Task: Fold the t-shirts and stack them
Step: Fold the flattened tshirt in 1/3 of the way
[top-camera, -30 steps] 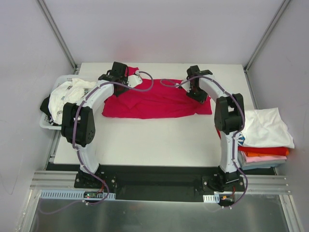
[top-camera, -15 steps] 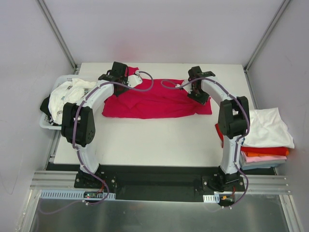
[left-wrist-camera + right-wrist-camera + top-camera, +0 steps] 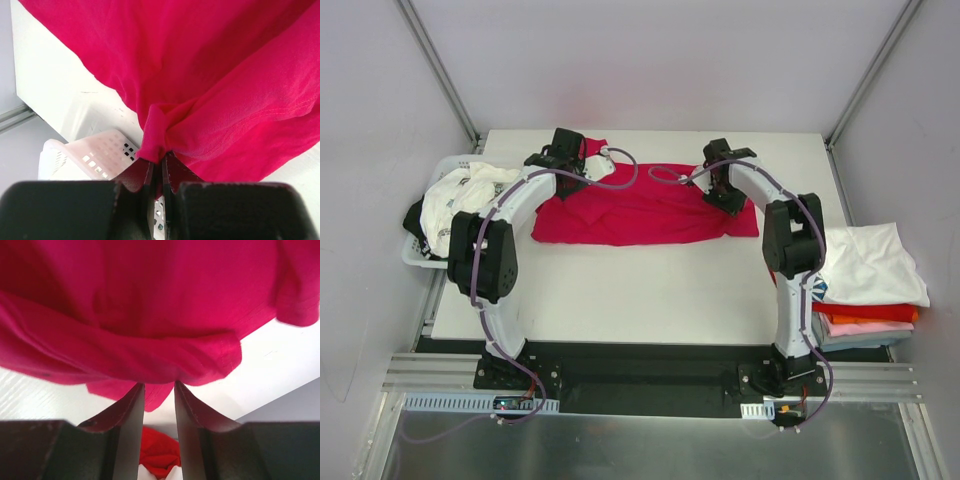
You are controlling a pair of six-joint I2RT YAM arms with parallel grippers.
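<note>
A crimson-magenta t-shirt (image 3: 640,212) lies folded into a wide band across the back of the white table (image 3: 620,290). My left gripper (image 3: 570,165) is shut on a bunched bit of its left back edge (image 3: 155,140) and its tips (image 3: 160,161) pinch the cloth. My right gripper (image 3: 725,190) is at the shirt's right end. In the right wrist view its fingers (image 3: 131,405) stand apart with a folded hem of the shirt (image 3: 150,360) just past the tips (image 3: 159,387). Nothing is between them.
A white plastic basket (image 3: 413,257) at the table's left edge holds a white printed shirt (image 3: 460,195) and a dark one (image 3: 415,215); the basket also shows in the left wrist view (image 3: 100,155). A stack of folded shirts (image 3: 870,270), white over red, orange and pink, sits at the right.
My right gripper has shifted a little at the shirt's right end, out and back to the left. The left gripper and the shirt have hardly moved.
</note>
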